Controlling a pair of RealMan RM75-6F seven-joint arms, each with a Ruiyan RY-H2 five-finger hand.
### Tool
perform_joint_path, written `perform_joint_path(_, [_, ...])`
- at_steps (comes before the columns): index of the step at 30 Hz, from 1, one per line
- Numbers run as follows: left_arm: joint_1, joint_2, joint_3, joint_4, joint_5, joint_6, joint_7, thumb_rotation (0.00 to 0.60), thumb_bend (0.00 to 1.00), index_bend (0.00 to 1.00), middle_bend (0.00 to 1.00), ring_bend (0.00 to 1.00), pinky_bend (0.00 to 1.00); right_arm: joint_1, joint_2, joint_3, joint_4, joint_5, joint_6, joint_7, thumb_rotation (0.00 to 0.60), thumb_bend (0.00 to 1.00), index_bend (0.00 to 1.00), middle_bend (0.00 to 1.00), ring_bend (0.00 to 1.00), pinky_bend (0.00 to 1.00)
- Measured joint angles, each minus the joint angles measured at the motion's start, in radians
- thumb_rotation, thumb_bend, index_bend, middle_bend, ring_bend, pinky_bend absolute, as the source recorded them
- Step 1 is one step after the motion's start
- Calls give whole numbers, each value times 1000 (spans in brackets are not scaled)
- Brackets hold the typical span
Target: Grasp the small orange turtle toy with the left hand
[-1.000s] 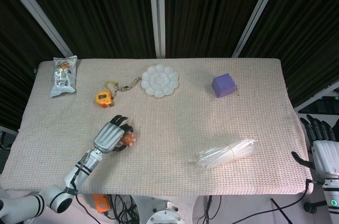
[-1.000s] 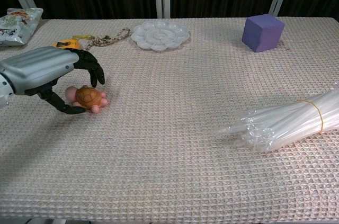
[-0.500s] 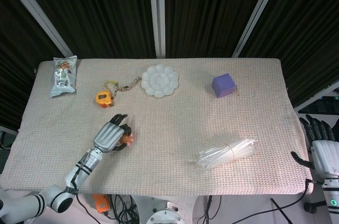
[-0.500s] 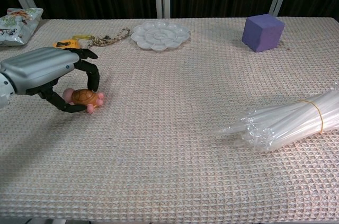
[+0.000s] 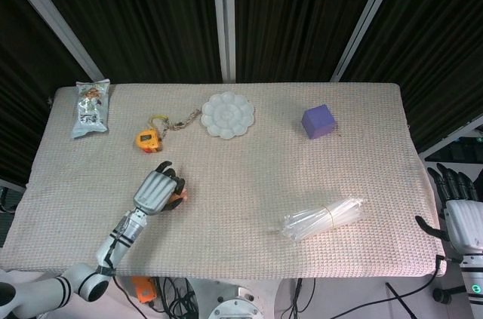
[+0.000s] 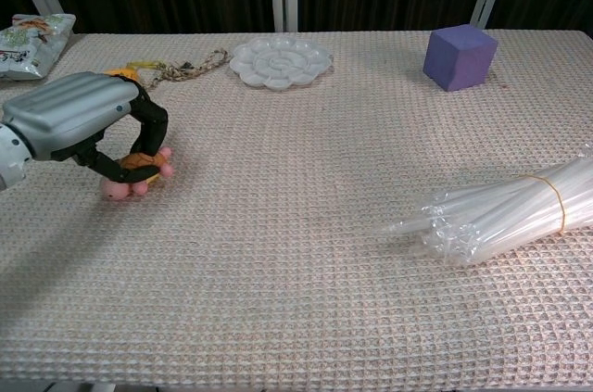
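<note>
The small orange turtle toy (image 6: 141, 166) with pink feet is tipped on its side at the front left of the table. My left hand (image 6: 76, 118) curls its dark fingers (image 6: 151, 125) round the shell and grips it. From the head view the turtle (image 5: 179, 197) only peeks out from under the left hand (image 5: 155, 190). Whether the toy is off the cloth I cannot tell. My right hand (image 5: 462, 212) hangs beyond the table's right edge, fingers straight and apart, holding nothing.
A snack bag (image 5: 90, 106) lies at the back left, with a yellow tape measure on a chain (image 5: 149, 139) near it. A white palette (image 5: 227, 114) and a purple cube (image 5: 318, 121) sit at the back. A bundle of clear straws (image 5: 324, 218) lies front right.
My left hand's fingers have closed round the turtle and pulled it in toward the palm. The toy has shifted left and tipped over. The right hand has not moved.
</note>
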Motion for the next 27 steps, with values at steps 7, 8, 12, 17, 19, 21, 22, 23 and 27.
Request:
perform_joint_path(7, [-3,26,13,-25,-10,-43,-2,600,256,400,420,162,172,-1,0,0,0,0,1,0,600,122,0,0,0,0])
perform_joint_path(8, [-4,34,14,-32,-11,-49,-2,600,248,358,384,139,168,-1,0,0,0,1,1,0,600,122,0,0,0,0])
perform_joint_path(12, [-6,58,19,-55,-8,-53,-5,600,244,206,293,95,165,-1,0,0,-1,2,0,-1,600,123,0,0,0,0])
perform_joint_path(17, [-2,82,22,-80,-2,-43,3,600,241,175,297,92,166,-1,-1,1,0,3,0,-1,600,127,0,0,0,0])
perform_joint_path(19, [-1,94,23,-93,-13,-55,20,600,240,188,323,92,166,-1,-2,0,0,2,-1,-2,600,128,0,0,0,0])
perform_joint_path(21, [-1,99,23,-102,-29,-70,40,600,241,232,346,92,167,-1,-2,0,-1,1,0,-3,600,128,0,0,0,0])
perform_joint_path(22, [0,102,23,-106,-39,-78,51,600,242,259,357,92,167,-1,-2,0,-1,0,1,-3,600,128,0,0,0,0])
perform_joint_path(23, [0,104,23,-111,-50,-88,62,600,245,282,367,92,167,-1,-3,0,-1,-1,2,-3,600,128,0,0,0,0])
perform_joint_path(27, [3,102,18,-120,-89,-112,98,600,272,404,462,123,175,-2,-3,1,0,1,4,-3,600,128,0,0,0,0])
